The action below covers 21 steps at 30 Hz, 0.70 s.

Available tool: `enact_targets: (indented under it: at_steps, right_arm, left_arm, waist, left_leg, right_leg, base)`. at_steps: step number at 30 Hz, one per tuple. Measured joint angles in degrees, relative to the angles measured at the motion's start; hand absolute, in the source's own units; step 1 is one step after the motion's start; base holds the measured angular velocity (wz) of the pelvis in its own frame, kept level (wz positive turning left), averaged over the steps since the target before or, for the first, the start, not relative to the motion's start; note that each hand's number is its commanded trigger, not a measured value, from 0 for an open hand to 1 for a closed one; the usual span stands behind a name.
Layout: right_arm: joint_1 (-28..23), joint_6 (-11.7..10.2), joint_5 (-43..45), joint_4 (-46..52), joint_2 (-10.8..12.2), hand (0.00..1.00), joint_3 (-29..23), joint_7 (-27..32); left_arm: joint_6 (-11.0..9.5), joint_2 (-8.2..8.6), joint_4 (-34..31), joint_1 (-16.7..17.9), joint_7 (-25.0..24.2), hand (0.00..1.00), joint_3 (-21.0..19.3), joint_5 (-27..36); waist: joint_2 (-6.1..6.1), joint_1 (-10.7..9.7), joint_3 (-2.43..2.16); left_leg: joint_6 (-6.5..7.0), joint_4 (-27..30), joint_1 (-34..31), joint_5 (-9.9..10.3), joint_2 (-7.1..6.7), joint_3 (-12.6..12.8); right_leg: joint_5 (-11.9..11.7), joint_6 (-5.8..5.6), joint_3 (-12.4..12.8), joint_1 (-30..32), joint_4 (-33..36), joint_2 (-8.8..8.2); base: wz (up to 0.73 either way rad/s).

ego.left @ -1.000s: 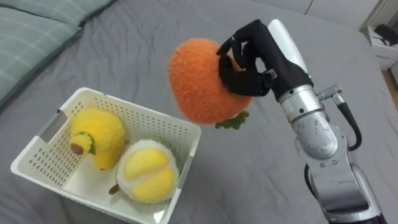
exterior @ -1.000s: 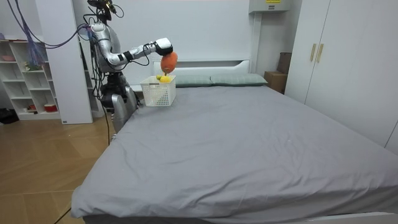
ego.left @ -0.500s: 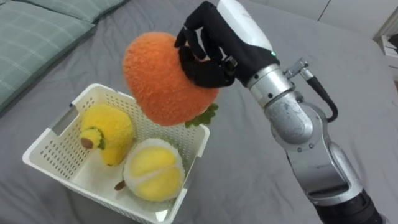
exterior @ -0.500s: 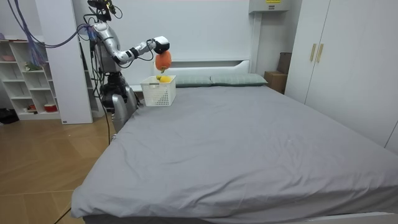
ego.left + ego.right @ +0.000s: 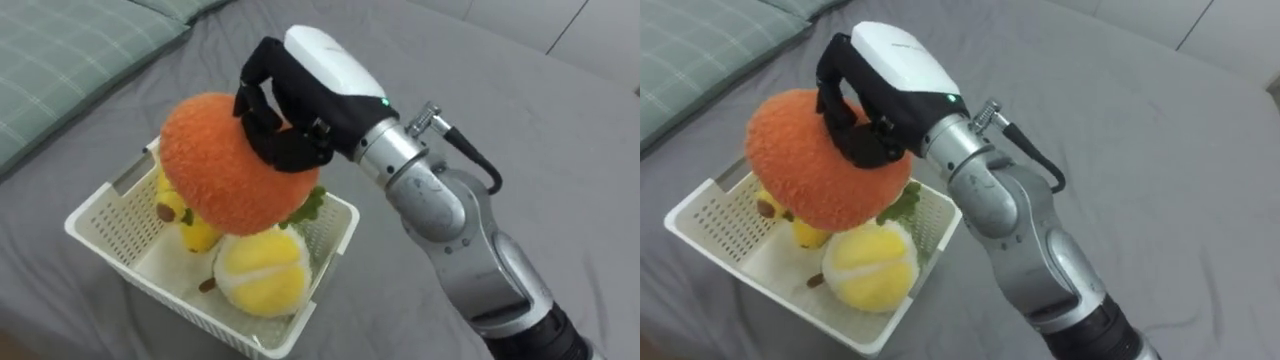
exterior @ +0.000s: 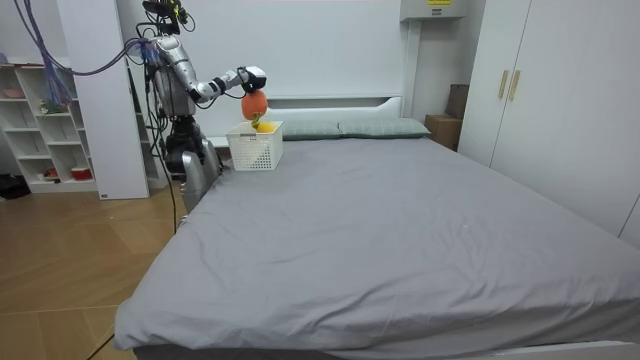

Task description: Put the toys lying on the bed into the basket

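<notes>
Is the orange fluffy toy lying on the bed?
No, the right hand holds the orange toy above the white basket.

Both eye views look down closely at the basket [image 5: 108, 228]; the distant room view shares it.

The basket [image 5: 105, 228] sat on the bed [image 5: 480, 110], with the pillow [image 5: 60, 60] behind it to the left. Two toys lay inside: the near toy [image 5: 262, 275] toward the front right corner, the far toy [image 5: 190, 225] behind it by the left wall. The plush toy [image 5: 215, 170] hung just above both, gripped from the right by the right hand [image 5: 300, 100]. In the room view the robot stood beside the bed's head end, a shelf unit [image 6: 40, 120] farther to the room view's left.
</notes>
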<state>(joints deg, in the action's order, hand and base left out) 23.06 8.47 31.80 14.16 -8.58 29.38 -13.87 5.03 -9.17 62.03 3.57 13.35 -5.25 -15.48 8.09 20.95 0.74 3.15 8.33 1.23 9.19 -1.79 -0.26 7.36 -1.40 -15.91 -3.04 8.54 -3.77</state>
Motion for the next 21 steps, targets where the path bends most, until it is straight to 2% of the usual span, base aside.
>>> enact_targets:
  at_steps: [2,7,10,11,12,13,14,15,21]
  right_arm:
    - [0.08,0.84,0.05,-0.66,0.32,1.0,2.35,-0.03]
    - [0.07,2.1,0.06,-4.66,1.13,0.99,4.89,-1.58]
    - [0.06,3.14,1.75,-8.16,2.05,0.89,5.52,-3.06]
    - [0.06,3.3,2.29,-9.34,2.25,0.83,5.64,-4.01]
    - [0.06,3.51,2.32,-9.79,2.25,0.51,5.75,-4.4]
    - [0.08,3.61,2.32,-10.91,2.24,0.24,5.95,-4.89]
    - [0.06,3.67,2.32,-12.32,2.28,0.07,6.22,-5.24]
    - [0.07,3.68,2.32,-13.04,2.3,0.0,6.39,-5.48]
    - [-0.13,4.1,2.62,-16.43,2.46,0.0,7.75,-7.26]
  left_arm:
    - [0.48,-0.32,-0.05,0.0,0.13,0.0,1.15,0.07]
    - [1.52,-0.46,-0.09,-0.19,0.12,0.0,2.46,-0.22]
    - [2.04,-0.39,-0.16,-0.22,0.12,0.0,3.09,-0.34]
    - [2.11,-0.39,-0.16,-0.23,0.12,0.0,3.09,-0.34]
    - [2.11,-0.39,-0.18,-0.23,0.12,0.0,3.09,-0.33]
    - [2.13,-0.38,-0.2,-0.24,0.12,0.0,3.19,-0.33]
    - [2.15,-0.38,-0.27,-0.24,0.12,0.0,3.2,-0.31]
    - [2.15,-0.38,-0.32,-0.23,0.12,0.0,3.2,-0.31]
    - [2.15,-0.28,-2.44,-0.23,0.28,0.0,3.22,-0.38]
  waist:
    - [0.15,0.46,0.39]
    - [0.62,0.96,0.73]
    - [0.63,1.64,0.73]
    - [0.63,1.73,0.73]
    - [0.63,1.86,0.73]
    - [0.64,2.07,0.73]
    - [0.63,2.24,0.73]
    - [0.63,2.3,0.73]
    - [0.67,2.74,0.7]
  left_leg:
    - [0.0,0.1,-0.02,0.0,0.0,-0.07]
    - [-0.01,0.34,-0.86,0.04,-0.12,-0.62]
    - [-0.01,0.5,-1.19,0.04,-0.13,-0.78]
    - [-0.01,0.6,-1.35,0.05,-0.13,-0.92]
    - [-0.02,0.69,-1.48,0.05,-0.14,-0.96]
    - [-0.02,0.9,-1.6,0.05,-0.13,-0.97]
    - [-0.02,1.06,-1.59,0.03,-0.13,-0.98]
    - [-0.03,1.1,-1.6,0.02,-0.13,-1.0]
    - [-0.03,0.95,-1.71,0.02,-0.16,-1.27]
  right_leg:
    - [0.0,0.0,-0.04,-0.03,0.0,0.0]
    - [0.0,0.0,-0.62,0.06,0.02,-0.09]
    - [0.0,0.0,-1.37,0.18,0.01,-0.12]
    - [0.0,0.0,-1.44,0.21,0.0,-0.12]
    - [0.0,0.0,-1.46,0.26,0.0,-0.12]
    - [0.0,0.0,-1.45,0.34,-0.02,-0.12]
    - [0.0,0.0,-1.46,0.31,-0.04,-0.13]
    - [0.0,0.0,-1.46,0.3,-0.04,-0.13]
    - [0.0,0.0,-1.6,0.21,-0.04,-0.13]
  base:
    - [0.0]
    - [0.06]
    - [0.04]
    - [0.06]
    - [0.06]
    - [0.03]
    - [0.0]
    - [0.0]
    - [0.01]
